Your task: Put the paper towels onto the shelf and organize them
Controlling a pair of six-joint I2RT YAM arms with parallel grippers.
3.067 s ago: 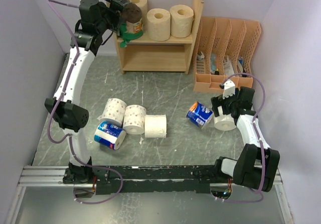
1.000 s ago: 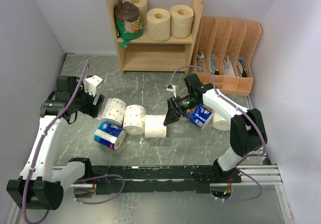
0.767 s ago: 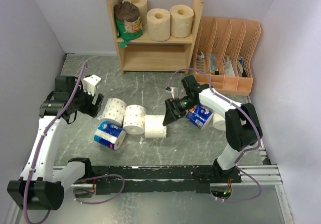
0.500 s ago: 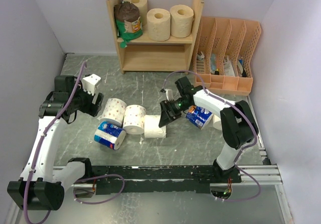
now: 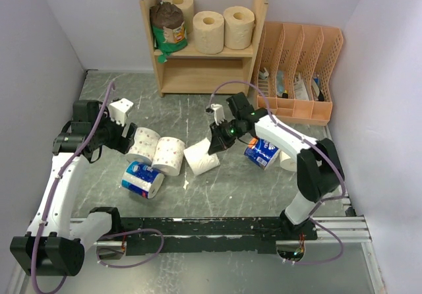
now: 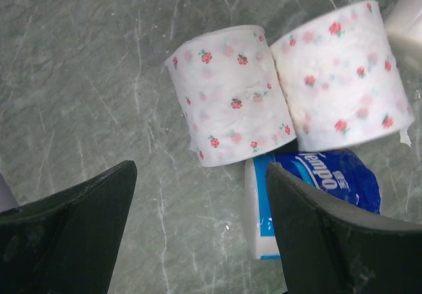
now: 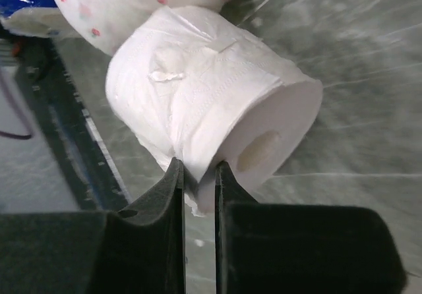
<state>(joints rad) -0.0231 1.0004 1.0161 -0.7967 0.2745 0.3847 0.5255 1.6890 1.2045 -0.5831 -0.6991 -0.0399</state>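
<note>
The right gripper (image 7: pixel 196 169) is down near the middle of the table (image 5: pixel 217 109). Its jaws are all but shut on the white roll (image 7: pixel 211 122). They pinch it at the rim of one end, with only a thin thickness of paper between the fingers. The roll sits tilted, and I can't tell whether it rests on the table or hangs just clear of it.

Over on the left, the left gripper (image 6: pixel 201 175) hovers with its jaws spread wide and nothing between them. Just ahead of its fingers lies a dotted roll (image 6: pixel 231 103) on its side. It touches the second dotted roll (image 6: pixel 339 76), which lies the same way. A blue roll (image 6: pixel 316 188) is tucked right against the pair, on the side nearer the arm bases. The white roll is just beside the second dotted roll, at the right end of this little row.

A second blue roll (image 5: pixel 262 152) lies on the table to the right of the right gripper, close under that arm.

The shelf (image 5: pixel 204 76) stands against the back wall. Its upper tier holds a green-and-brown roll (image 5: pixel 168 27) at the left end. Next to that are three tan rolls (image 5: pixel 208 31) standing on end, one set further back behind the wrapped one. The organizer (image 5: pixel 300 70) stands just to the right of the shelf.
</note>
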